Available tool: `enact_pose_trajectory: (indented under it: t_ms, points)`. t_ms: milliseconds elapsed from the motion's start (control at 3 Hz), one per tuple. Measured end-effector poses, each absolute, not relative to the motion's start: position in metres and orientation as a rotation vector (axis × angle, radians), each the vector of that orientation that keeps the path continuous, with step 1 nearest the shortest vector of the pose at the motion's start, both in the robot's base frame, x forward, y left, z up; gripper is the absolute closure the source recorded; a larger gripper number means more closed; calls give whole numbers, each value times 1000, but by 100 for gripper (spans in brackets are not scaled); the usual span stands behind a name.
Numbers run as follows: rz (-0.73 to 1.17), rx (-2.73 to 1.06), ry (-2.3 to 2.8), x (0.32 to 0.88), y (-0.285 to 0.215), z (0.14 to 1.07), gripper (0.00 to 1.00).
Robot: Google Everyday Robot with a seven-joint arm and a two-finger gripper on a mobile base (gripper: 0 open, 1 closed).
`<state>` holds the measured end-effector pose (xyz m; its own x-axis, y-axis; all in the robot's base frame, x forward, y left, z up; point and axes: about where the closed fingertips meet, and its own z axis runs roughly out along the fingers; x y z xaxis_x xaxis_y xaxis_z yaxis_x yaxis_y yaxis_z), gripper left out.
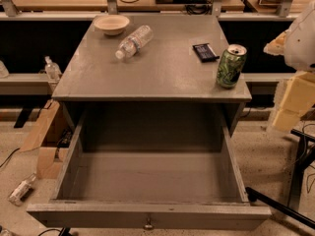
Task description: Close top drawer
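The top drawer [147,214] is a large grey wooden box, pulled far out of the grey cabinet [152,77] toward the camera. It is empty inside, and a small round metal knob [148,225] sits at the centre of its front at the bottom edge of the view. My gripper [291,107], pale yellow under a white arm part [302,38], hangs at the right edge. It is to the right of the cabinet, well above the drawer, and apart from it.
On the cabinet top are a white bowl [111,24], a lying clear plastic bottle [134,41], a black flat packet [205,52] and a green can [231,66] near the right front corner. A cardboard box [43,141] and a bottle [20,189] are on the floor at left. Black rods [280,205] are at right.
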<state>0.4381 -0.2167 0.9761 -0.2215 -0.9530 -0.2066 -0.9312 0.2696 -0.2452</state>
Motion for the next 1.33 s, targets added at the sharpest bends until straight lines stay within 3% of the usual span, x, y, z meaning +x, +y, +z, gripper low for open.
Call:
enact_pose_trajectory:
  t_ms: [667,1333]
  points:
    - [-115,-1709,2219,437,-217,970,3]
    - [-14,-1629,2228,396,-215,900,44]
